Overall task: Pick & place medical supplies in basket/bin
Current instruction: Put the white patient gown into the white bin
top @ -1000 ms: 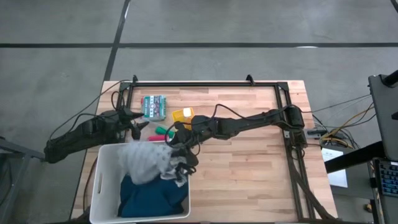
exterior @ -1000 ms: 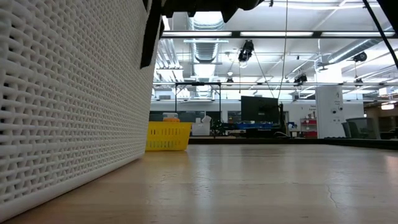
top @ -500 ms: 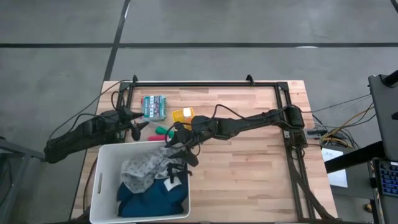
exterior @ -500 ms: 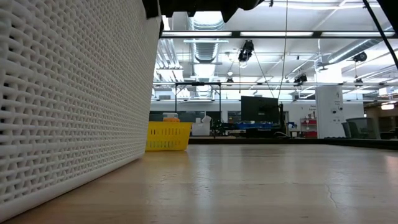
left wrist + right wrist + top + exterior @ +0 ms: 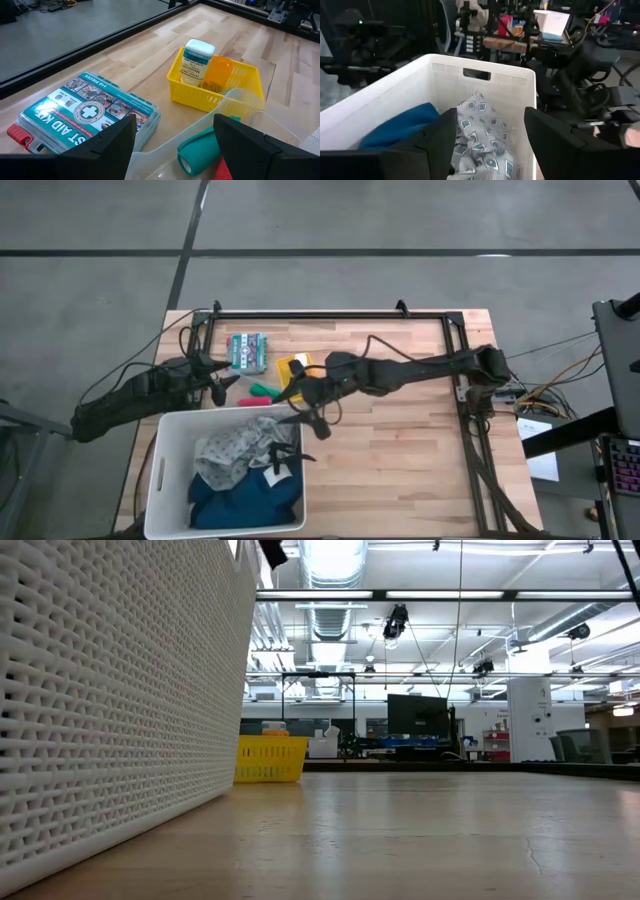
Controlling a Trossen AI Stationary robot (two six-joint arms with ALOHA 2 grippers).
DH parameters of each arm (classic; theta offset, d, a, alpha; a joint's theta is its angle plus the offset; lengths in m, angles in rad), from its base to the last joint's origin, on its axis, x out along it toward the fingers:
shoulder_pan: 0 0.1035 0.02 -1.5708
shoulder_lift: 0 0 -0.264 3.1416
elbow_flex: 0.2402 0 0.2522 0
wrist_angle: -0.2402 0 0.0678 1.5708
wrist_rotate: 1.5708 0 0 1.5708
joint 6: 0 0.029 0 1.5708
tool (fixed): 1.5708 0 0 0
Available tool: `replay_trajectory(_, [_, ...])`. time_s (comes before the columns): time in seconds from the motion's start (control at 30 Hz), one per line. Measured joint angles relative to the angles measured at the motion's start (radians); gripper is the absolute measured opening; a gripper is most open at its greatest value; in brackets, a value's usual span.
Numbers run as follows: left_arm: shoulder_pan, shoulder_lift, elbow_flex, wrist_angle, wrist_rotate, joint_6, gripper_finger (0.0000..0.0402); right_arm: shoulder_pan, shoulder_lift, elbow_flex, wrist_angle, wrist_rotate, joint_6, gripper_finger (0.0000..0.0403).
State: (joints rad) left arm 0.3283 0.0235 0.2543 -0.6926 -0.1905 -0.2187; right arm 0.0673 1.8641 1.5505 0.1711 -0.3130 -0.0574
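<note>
Bin: the white tub (image 5: 165, 470) stood at the bench's (image 5: 400, 450) near left corner.
Cloths: blue garment (image 5: 240, 500) and patterned grey cloth (image 5: 235, 445) lay inside it, soft, light, best pinched at a fold.
Small supplies: first-aid kit (image 5: 82, 112), yellow basket (image 5: 215, 82), green roll (image 5: 200, 147), likely light, rigid.
Right gripper (image 5: 312, 420): parted, empty, beside the bin.
Left gripper (image 5: 222, 380): parted, empty, near the kit.
Room: open workshop.

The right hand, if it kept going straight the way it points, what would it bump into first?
Probably the far wall of the white tub. The right hand is open and aimed nearly level across the tub, with the far wall straight ahead between its fingers. Depth is hard to judge.
</note>
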Motion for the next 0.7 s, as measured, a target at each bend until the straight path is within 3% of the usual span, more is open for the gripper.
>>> replay_trajectory(0.37, [0.000, 0.000, 0.000, 0.000, 0.000, 0.000, 0.0271, 0.008, -0.154, -0.018, -0.423, -0.001, 0.012, 0.0214])
replay_trajectory(0.7, [0.000, 0.000, 0.000, 0.000, 0.000, 0.000, 0.0271, 0.073, -0.208, -0.063, -0.588, 0.003, 0.035, 0.0214])
